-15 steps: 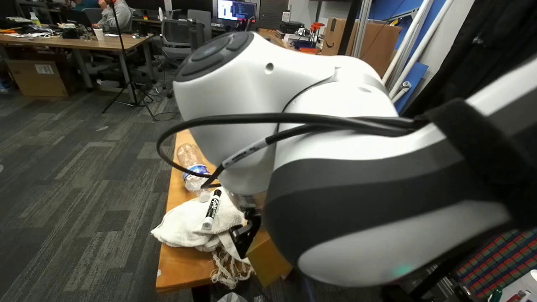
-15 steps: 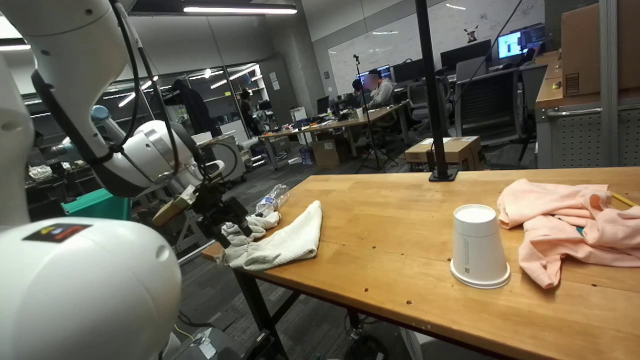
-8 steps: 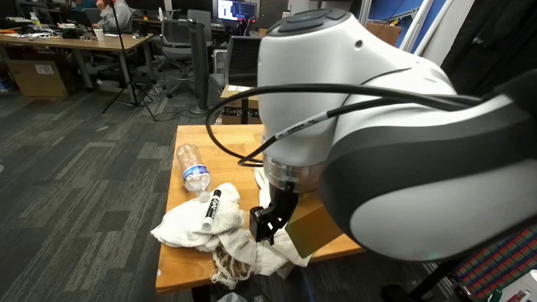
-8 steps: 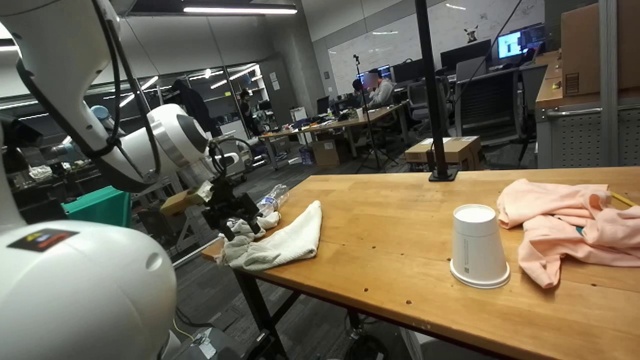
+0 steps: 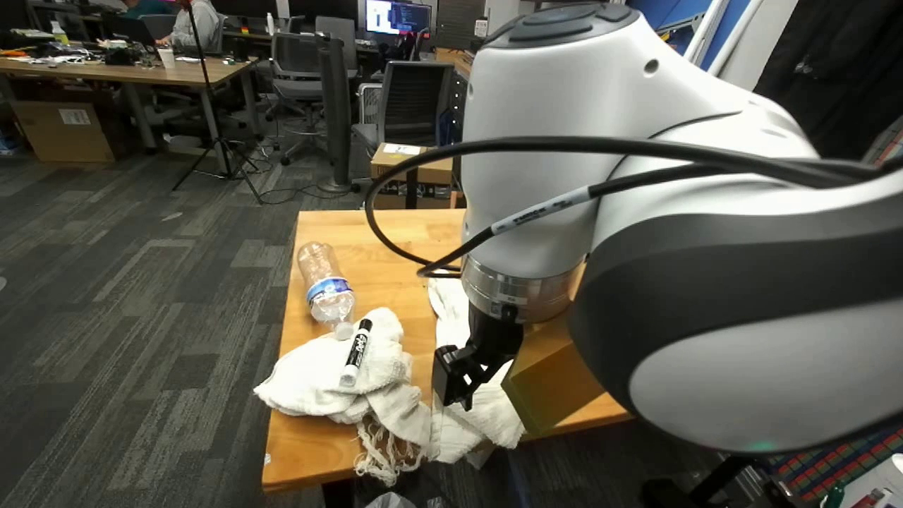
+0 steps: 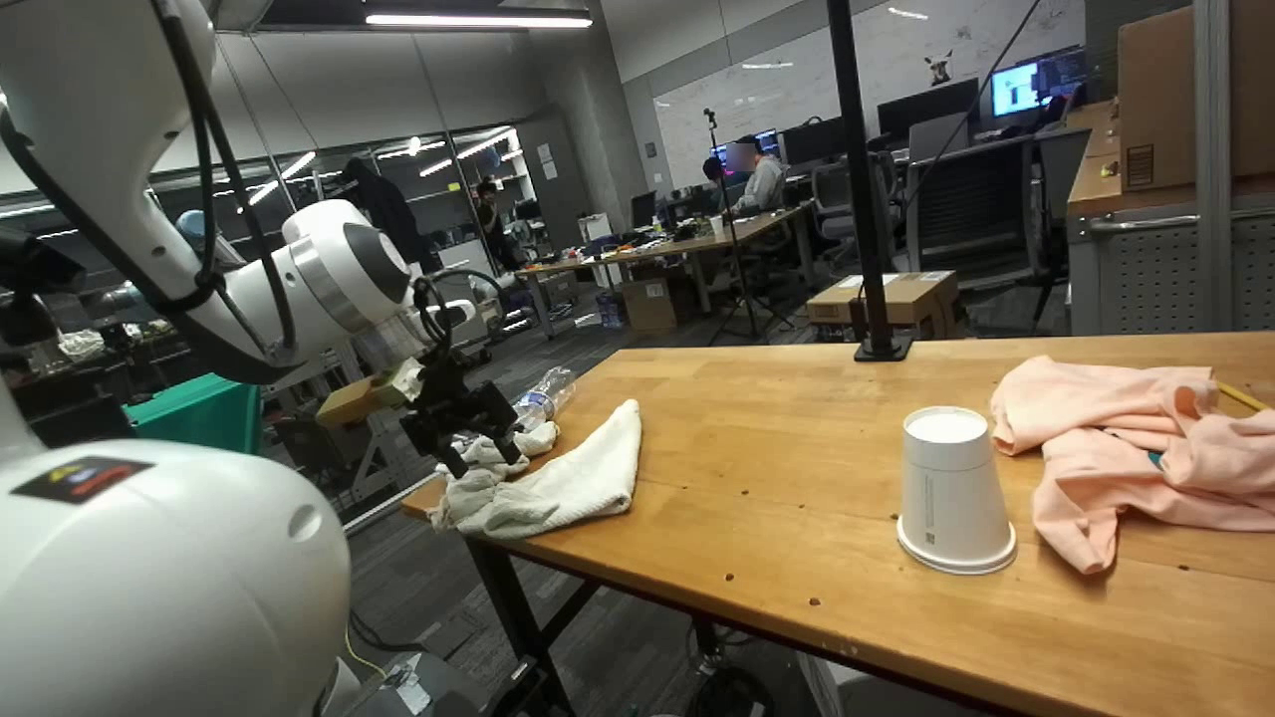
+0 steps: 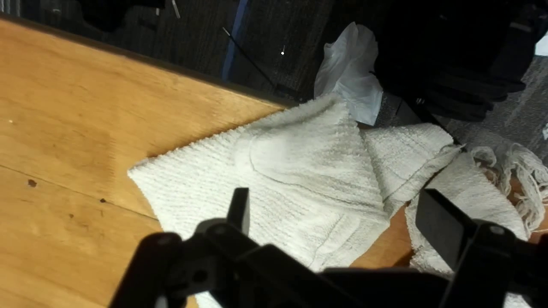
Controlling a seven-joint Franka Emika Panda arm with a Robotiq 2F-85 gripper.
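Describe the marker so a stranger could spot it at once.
Start at the wooden table in an exterior view. On its near end, next to a plastic bottle, lies a crumpled white towel with the marker on top. Slim, with a black cap and label, it stands out from both towel and bottle.

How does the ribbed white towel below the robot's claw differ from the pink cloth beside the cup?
Color: the white towel is off-white, the pink cloth peach.
Surface: the white towel is ribbed and fuzzy, while the pink cloth looks smoother.
Place: the white towel lies below the open claw, the pink cloth beside the upturned cup.
Both lie creased on the table.
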